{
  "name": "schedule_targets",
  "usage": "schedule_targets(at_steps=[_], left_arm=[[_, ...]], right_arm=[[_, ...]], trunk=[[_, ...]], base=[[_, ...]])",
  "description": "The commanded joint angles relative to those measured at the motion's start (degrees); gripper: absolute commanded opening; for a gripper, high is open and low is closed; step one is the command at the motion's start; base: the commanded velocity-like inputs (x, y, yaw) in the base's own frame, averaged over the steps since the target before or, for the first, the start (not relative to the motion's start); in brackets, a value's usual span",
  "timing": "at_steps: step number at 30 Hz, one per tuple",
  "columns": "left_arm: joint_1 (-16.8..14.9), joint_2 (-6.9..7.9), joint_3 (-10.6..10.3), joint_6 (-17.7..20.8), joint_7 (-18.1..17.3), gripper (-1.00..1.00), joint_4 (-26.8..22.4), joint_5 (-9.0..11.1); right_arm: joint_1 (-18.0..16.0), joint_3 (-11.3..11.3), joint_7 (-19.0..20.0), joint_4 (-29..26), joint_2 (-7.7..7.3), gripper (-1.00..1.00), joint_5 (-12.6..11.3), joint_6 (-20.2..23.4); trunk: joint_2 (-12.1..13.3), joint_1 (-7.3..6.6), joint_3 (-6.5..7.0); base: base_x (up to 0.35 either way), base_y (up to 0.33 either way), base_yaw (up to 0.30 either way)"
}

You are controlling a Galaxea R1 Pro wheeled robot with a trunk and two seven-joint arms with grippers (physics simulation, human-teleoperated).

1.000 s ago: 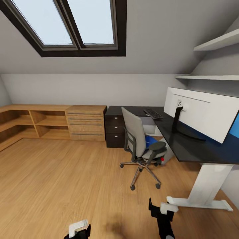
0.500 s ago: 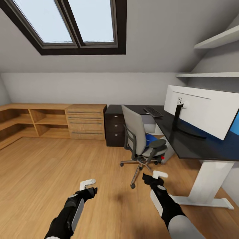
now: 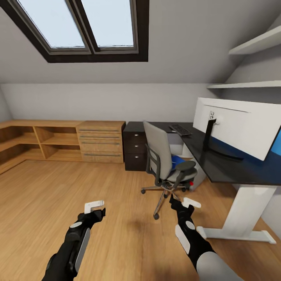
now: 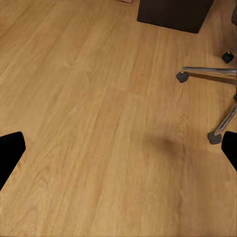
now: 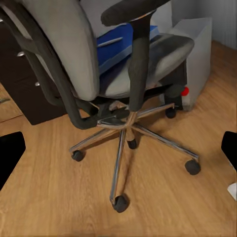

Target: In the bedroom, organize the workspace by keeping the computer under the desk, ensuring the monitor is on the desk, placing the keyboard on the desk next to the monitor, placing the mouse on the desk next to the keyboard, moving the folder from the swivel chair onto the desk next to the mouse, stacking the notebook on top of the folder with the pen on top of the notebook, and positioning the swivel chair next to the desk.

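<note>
Warm wooden floorboards (image 3: 58, 203) run under a sloped ceiling with a dark-framed skylight (image 3: 84, 29). At the middle stands the grey swivel chair with a chrome star base (image 3: 166, 168), and on its seat lies the flat blue folder (image 5: 121, 47), a pale pen-like strip on top of it. Since a second ago both arms have risen from the bottom edge of the head view and now reach forward, so I judge the robot is readying to lift the folder. The right gripper (image 3: 183, 203) hangs just short of the chair's casters with its fingers spread and empty; the left gripper (image 3: 95, 207) hovers over bare floor, fingers likewise apart. Beyond the chair, the black-topped table on white legs (image 3: 230, 171) carries the wide white-backed monitor (image 3: 238, 130) and the black keyboard (image 3: 180, 130). The grey computer tower (image 5: 197, 44) sits beneath. The chair's armrest (image 5: 136, 10) and backrest stand between the right gripper and the folder.
</note>
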Motion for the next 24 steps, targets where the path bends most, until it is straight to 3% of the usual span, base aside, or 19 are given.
schedule_targets(at_steps=[1,8,9,13,24], left_arm=[[0.12,-0.05,0.07,0.34,0.01,1.0,-0.38,-0.22],[0.48,0.0,0.07,0.43,0.01,1.0,-0.95,-0.3],[0.54,-0.02,0.02,0.45,0.01,1.0,-1.06,-0.32],[0.55,-0.04,-0.01,0.45,0.01,1.0,-1.09,-0.32],[0.92,-0.06,-1.45,0.45,0.01,1.0,-1.63,-0.25]], right_arm=[[0.19,-0.12,0.1,-1.23,0.06,1.0,-0.56,0.13],[2.29,-0.16,0.08,-8.04,0.08,1.0,-0.62,5.64],[5.45,-0.18,0.08,-13.79,0.02,1.0,-0.59,7.88],[7.51,-0.18,0.12,-16.86,-0.12,1.0,-0.49,8.25],[8.7,-0.2,0.04,-18.34,-0.81,1.0,-0.06,8.93]], trunk=[[-0.44,0.23,-0.25],[-3.24,1.76,-1.51],[-3.65,1.98,-1.69],[-5.25,2.86,-2.41],[-9.66,5.28,-4.38]], base=[[0.0,0.0,0.0],[0.0,0.0,0.0],[0.0,0.0,0.0],[0.0,0.0,0.0],[0.0,0.0,0.0]])
